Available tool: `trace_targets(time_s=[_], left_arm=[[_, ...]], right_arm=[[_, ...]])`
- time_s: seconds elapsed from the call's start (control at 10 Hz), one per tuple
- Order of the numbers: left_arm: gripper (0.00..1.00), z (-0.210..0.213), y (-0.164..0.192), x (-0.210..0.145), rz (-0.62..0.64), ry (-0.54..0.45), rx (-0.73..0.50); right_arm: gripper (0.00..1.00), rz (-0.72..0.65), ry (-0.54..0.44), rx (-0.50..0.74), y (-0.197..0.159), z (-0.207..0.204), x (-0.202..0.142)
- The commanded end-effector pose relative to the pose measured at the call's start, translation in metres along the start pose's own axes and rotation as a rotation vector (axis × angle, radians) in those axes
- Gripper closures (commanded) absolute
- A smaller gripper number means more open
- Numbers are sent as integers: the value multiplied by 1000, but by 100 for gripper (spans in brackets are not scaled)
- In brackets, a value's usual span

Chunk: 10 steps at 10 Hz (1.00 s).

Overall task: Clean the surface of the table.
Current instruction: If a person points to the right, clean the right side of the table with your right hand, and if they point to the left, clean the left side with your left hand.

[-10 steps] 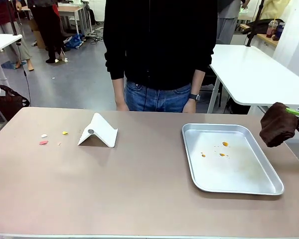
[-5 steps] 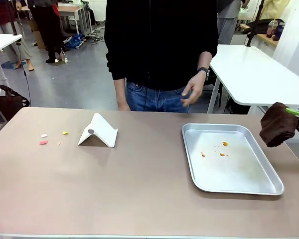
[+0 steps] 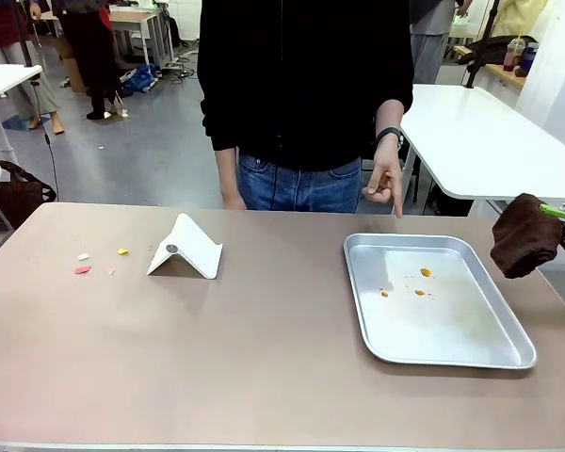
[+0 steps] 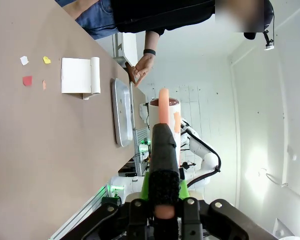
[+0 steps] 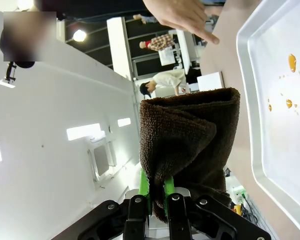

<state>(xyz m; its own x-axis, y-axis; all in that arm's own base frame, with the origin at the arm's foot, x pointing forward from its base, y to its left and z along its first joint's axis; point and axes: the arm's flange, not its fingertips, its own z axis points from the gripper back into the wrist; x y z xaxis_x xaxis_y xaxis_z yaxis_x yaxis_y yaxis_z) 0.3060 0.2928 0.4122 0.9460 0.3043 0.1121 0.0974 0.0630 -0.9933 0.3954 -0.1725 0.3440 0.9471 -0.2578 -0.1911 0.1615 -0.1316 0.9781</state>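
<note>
Bench (image 3: 264, 377) top, tan-brown and matte, spreads under a shiny metal tray (image 3: 471, 325) that lies flat on its right part. A few orange spots (image 3: 425, 272) mark the tray's floor. Left of the tray stands a white folded stand (image 3: 185, 249), and farther left of that lie small scraps (image 3: 82, 269) of pink, white and yellow, well apart from the tray. A person stands behind the tray's far side, one hand (image 3: 384, 184) lowered with the forefinger pointing down at the tray's far edge, not touching it. Off the tray's right side, the right claw (image 5: 156, 190) is clamped on a folded brown cloth (image 5: 190, 135), which hangs near the tray's right rim without touching it. The left claw (image 4: 164, 186), well apart from the tray, is closed around a dark tool (image 4: 163, 145) with a pale orange tip.
</note>
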Motion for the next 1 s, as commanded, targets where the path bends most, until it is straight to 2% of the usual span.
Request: trace_targets(time_s=[0.0, 0.3, 0.4, 0.5, 0.7, 0.8, 0.9], left_arm=[[85, 0, -3, -3, -17, 9, -1], [85, 0, -3, -3, -17, 9, -1], [85, 0, -3, -3, -17, 9, -1], [85, 0, -3, -3, -17, 9, -1], [85, 0, -3, -3, -17, 9, -1], [85, 0, -3, -3, -17, 9, -1], [85, 0, -3, -3, -17, 9, -1]], right_arm=[[100, -8, 13, 2, 8, -1, 0], [100, -8, 13, 2, 8, -1, 0], [87, 0, 0, 0, 0, 0, 0], [87, 81, 2, -79, 2, -17, 3], [87, 200, 68, -248, 17, -51, 15], [87, 278, 115, -412, 21, -71, 21], [87, 309, 94, -550, 24, -88, 25]])
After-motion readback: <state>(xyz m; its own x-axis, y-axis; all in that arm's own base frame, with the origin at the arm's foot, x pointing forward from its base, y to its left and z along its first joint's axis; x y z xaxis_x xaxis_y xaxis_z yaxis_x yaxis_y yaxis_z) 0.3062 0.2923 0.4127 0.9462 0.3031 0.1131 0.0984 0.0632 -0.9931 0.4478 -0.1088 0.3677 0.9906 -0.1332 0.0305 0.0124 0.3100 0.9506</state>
